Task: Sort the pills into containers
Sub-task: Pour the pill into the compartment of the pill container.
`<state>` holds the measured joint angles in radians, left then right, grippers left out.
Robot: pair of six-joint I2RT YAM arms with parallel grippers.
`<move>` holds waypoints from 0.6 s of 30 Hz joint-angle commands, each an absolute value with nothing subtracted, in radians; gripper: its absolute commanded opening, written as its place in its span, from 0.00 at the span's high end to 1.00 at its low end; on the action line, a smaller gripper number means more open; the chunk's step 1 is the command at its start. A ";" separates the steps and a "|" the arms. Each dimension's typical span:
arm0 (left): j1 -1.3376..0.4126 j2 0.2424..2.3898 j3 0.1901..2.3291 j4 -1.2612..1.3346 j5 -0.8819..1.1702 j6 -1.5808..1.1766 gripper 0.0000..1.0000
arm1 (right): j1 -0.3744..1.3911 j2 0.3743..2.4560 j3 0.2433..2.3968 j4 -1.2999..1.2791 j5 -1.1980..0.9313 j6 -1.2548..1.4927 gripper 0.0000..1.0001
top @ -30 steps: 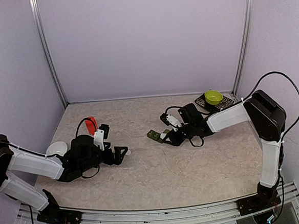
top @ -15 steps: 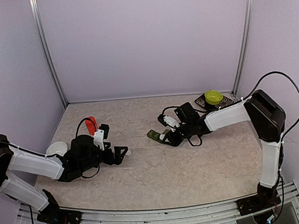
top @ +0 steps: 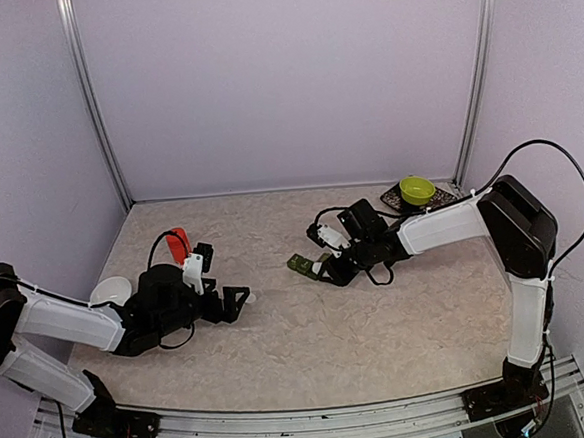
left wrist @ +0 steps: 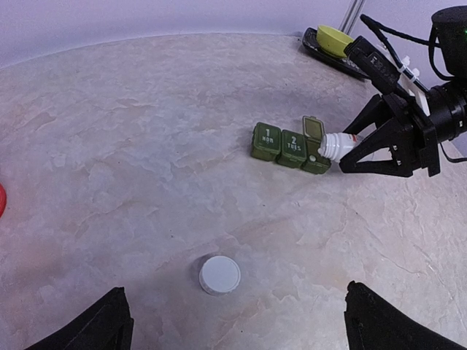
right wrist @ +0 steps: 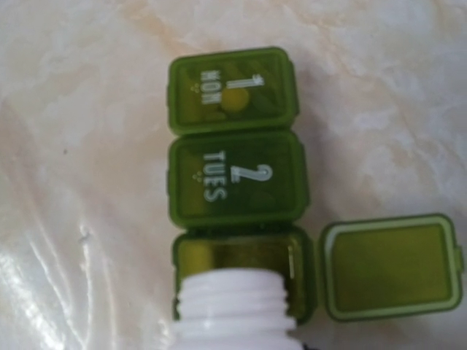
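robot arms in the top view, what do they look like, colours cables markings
Both arms have white tubular links and bulky black joints. The red piece near the left arm's wrist lies on the table, not on the arm; the right arm has a black cable looping over its elbow. The left claw and right claw are black with angular fingers. No markings are readable.

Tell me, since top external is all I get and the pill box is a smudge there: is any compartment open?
Observer: Yes. The third compartment, next to TUES, has its lid swung open sideways.
Operator: Where's the bottle mouth?
Observer: The white bottle, gripped in the right claw, has its threaded mouth at that compartment's rim.
Operator: And MON?
Observer: MON lid shut; a yellowish round shape shows through it, possibly a pill.
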<state>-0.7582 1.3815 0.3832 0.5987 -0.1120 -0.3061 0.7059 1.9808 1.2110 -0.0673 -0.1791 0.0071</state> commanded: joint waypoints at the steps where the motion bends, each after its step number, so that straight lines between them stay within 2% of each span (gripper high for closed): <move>1: -0.752 1.376 0.375 0.623 -0.103 -0.305 0.01 | 0.715 1.961 1.240 -0.105 -0.164 -0.002 0.96; 18: -0.752 1.376 0.374 0.624 -0.103 -0.306 0.01 | 0.726 1.993 1.341 -0.268 -0.142 -0.009 0.95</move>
<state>-0.7582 1.3815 0.3820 0.5991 -0.1120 -0.3061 0.7128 1.9808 1.3037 -0.2108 -0.1520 -0.0032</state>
